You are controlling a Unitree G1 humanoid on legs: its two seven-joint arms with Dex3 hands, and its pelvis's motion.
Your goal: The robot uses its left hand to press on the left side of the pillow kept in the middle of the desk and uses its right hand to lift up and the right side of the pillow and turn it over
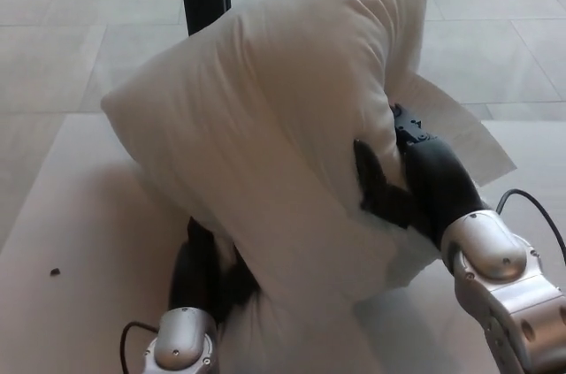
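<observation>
While our right robot hand [389, 188] grips the raised right side of the pillow [274, 126] standing mid-surface [71, 241] and our left robot hand [208, 268] presses into its lower left, we judge a slipping grip could drop it back unturned.

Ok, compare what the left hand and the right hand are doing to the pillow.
The left hand sits low, tucked under the pillow near the desk; the right hand is higher, at the raised side. The left is mostly hidden; the right's fingers dig visibly into the fabric. Both are black and touch the pillow.
</observation>
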